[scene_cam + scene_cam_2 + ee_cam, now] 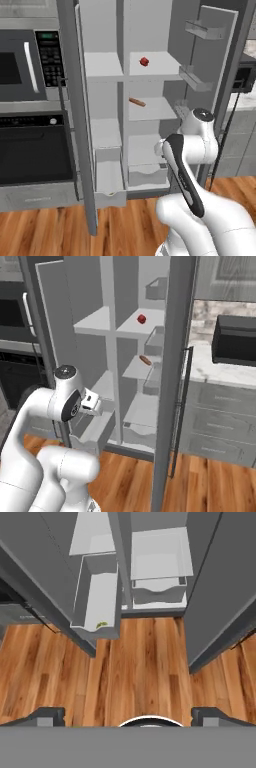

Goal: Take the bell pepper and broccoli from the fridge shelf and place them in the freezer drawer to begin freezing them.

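Your freezer drawer [95,594] stands pulled out at 11 o'clock in the hand view, the broccoli [101,625] lying at its front end. The bell pepper [144,61] sits on the fridge shelf [165,65]. Your gripper [134,714] hangs spread wide and empty, well apart from both.

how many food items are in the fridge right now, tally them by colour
red: 1, the bell pepper on the fridge shelf
yellow-green: 1, the broccoli in the freezer drawer
brown: 1, the stick-shaped food one shelf lower
total: 3
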You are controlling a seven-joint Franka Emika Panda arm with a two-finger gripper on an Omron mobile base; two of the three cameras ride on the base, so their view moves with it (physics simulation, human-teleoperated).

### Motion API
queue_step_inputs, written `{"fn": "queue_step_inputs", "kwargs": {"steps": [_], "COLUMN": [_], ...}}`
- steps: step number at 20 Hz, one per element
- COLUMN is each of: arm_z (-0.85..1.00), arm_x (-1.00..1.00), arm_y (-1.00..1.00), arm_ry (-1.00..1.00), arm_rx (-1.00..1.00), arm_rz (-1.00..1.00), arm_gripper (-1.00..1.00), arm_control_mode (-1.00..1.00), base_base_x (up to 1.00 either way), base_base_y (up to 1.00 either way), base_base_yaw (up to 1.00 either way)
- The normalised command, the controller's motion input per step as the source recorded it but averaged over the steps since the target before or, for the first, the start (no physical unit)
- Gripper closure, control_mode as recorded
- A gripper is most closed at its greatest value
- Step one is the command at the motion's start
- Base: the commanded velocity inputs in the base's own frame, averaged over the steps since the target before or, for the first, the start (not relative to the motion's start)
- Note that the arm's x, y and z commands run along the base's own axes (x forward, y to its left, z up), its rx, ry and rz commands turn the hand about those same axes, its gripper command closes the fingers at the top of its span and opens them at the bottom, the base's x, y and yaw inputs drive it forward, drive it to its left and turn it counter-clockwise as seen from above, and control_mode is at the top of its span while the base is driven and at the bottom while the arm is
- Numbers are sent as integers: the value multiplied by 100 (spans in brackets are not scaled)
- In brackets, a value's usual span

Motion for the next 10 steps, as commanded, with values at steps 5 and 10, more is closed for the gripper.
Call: {"fn": "queue_step_inputs", "kwargs": {"steps": [5,10], "arm_z": [0,0], "arm_x": [0,0], "arm_y": [0,0], "arm_ry": [0,0], "arm_rx": [0,0], "arm_rz": [0,0], "arm_gripper": [-100,-100], "arm_control_mode": [100,100], "base_base_x": [70,68], "base_base_y": [-40,-20], "base_base_yaw": [-9,-4]}}
